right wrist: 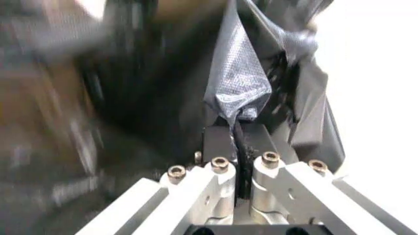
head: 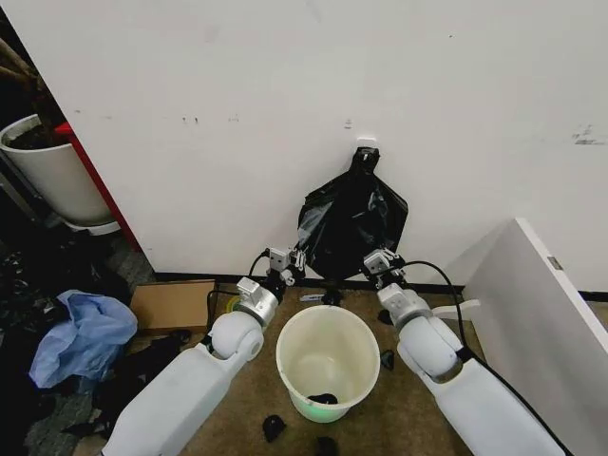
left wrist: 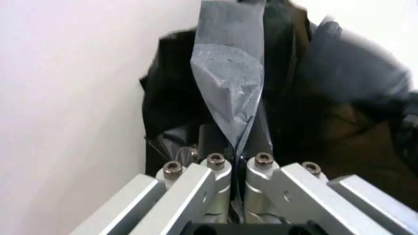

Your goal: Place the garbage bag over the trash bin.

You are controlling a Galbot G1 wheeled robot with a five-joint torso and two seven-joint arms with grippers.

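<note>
head view: garbage bag (head: pixel 351 223) hanging against wall behind trash bin (head: pixel 328 361), lower edge pinched at either side. left tool (left wrist: pixel 238 159) and right tool (right wrist: pixel 240 161) each clamped tight on a fold of film. step: holding bag's mouth. next probably: spread, lower over rim.

both arms extended forward; left gripper (head: pixel 295 262) and right gripper (head: pixel 372 263) clamped tight, level.

Garbage bag (head: pixel 351 223) thin glossy black plastic; trash bin (head: pixel 328 359) smooth cream plastic.
</note>
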